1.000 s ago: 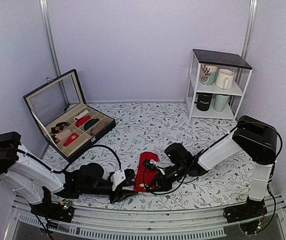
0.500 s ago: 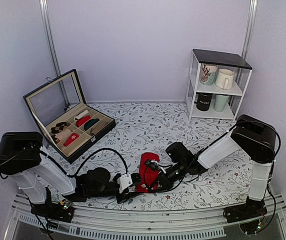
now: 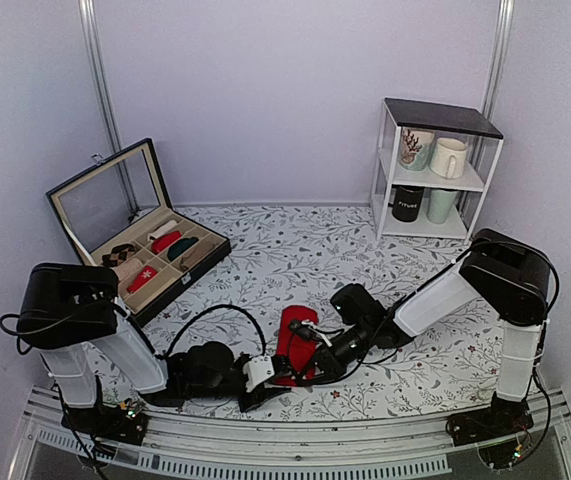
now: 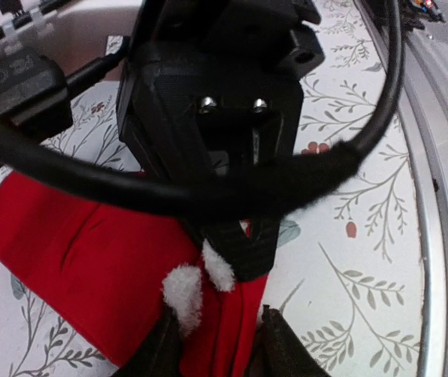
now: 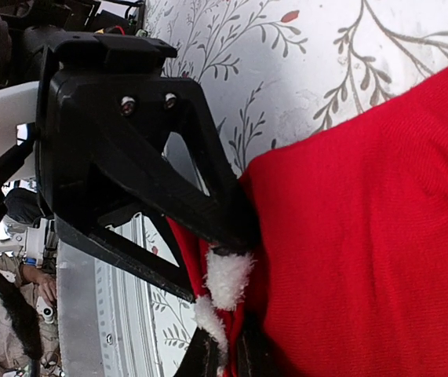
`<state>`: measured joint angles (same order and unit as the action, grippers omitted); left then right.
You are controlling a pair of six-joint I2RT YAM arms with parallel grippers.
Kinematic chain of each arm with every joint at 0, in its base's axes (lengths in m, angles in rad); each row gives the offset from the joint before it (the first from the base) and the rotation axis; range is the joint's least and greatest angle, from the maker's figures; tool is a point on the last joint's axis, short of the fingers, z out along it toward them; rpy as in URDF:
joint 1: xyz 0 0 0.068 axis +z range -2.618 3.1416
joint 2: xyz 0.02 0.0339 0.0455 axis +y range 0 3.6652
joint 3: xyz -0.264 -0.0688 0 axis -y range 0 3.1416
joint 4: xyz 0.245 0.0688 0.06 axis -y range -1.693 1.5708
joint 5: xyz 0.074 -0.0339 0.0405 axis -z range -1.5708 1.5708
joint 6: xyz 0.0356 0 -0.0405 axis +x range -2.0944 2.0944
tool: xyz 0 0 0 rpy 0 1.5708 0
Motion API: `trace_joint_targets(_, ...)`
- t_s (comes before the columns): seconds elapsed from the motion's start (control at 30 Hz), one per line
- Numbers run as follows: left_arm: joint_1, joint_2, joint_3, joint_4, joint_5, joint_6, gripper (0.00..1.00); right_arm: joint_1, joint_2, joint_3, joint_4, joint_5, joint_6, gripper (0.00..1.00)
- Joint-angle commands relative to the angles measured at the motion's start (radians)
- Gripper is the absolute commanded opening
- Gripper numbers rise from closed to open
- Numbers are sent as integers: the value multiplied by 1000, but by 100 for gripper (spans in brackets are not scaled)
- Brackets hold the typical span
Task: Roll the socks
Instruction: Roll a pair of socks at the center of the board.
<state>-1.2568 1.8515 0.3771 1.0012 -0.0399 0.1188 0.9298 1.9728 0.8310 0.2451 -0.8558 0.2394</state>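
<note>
And the right pincer (image 5: 224, 353) is pinched tight on the white-fluffed near edge of the socks (image 3: 291, 340), left pincer (image 4: 216, 349) closing on the red fabric right beside it on the tabletop (image 3: 295, 250).

Left arm (image 3: 133, 350): a white shell link is running out of a boxy black shoulder block, with rounded black joint housings and a small white collar coming after it. A thin black cable (image 3: 227, 312) is arching over it.
Left gripper (image 4: 217, 349): the matt black, wedge-shaped body is showing two bright screw heads (image 5: 126, 103).
Right arm (image 3: 433, 300): the same white link and bulky black shoulder block are showing, above a white column on a black base (image 3: 485, 428) at the near right.
Right gripper (image 5: 230, 357): the faceted black housing is carrying two silver screws (image 4: 205, 102). A thick black cable (image 4: 208, 196), partly fuzzy-sleeved, is running beside it.
</note>
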Motion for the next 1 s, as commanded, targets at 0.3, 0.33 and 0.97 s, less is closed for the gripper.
trace_joint_targets(0.3,9,7,24,-91,97,-83,0,4,67,-36,-194,90,-4,13)
trace_joint_targets(0.33,16,3,21,-104,108,-102,0,5,55,-35,-192,98,-8,15)
trace_joint_targets(0.97,175,66,31,-340,372,-378,0,252,-445,-322,235,691,-510,44)
